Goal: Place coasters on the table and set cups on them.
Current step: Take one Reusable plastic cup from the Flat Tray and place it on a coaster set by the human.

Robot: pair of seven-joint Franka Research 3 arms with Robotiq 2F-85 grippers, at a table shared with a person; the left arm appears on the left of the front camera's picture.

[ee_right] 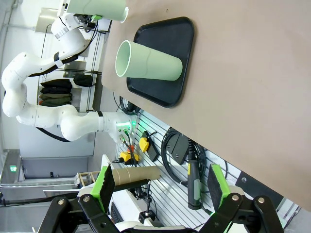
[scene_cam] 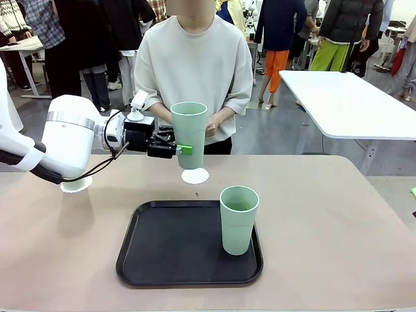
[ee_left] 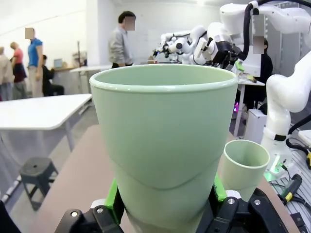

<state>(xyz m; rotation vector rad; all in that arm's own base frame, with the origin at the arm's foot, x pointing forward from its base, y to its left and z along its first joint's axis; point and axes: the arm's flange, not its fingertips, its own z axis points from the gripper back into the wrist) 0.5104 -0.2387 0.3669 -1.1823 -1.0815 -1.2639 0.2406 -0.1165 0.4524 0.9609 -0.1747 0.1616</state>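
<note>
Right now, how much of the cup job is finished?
Done: the middle coaster and a side coaster lie on the table. In hand: the left end effector grips a cup above the middle coaster. Left: set it down; another cup waits on the tray.

The held cup [scene_cam: 189, 133] is a matte pale mint green, and the second cup [scene_cam: 238, 221] is the same plain shade. My left gripper [scene_cam: 184, 149] is black with bright green pads, and my right gripper [ee_right: 163, 185] matches it. The tray [scene_cam: 162, 260] by the table's near edge is solid black. The table [scene_cam: 325, 208] is unpatterned beige-pink. The centre coaster [scene_cam: 195, 175] and the left coaster [scene_cam: 76, 186] are white with lacy scalloped rims. My left arm [scene_cam: 68, 140] is white.
</note>
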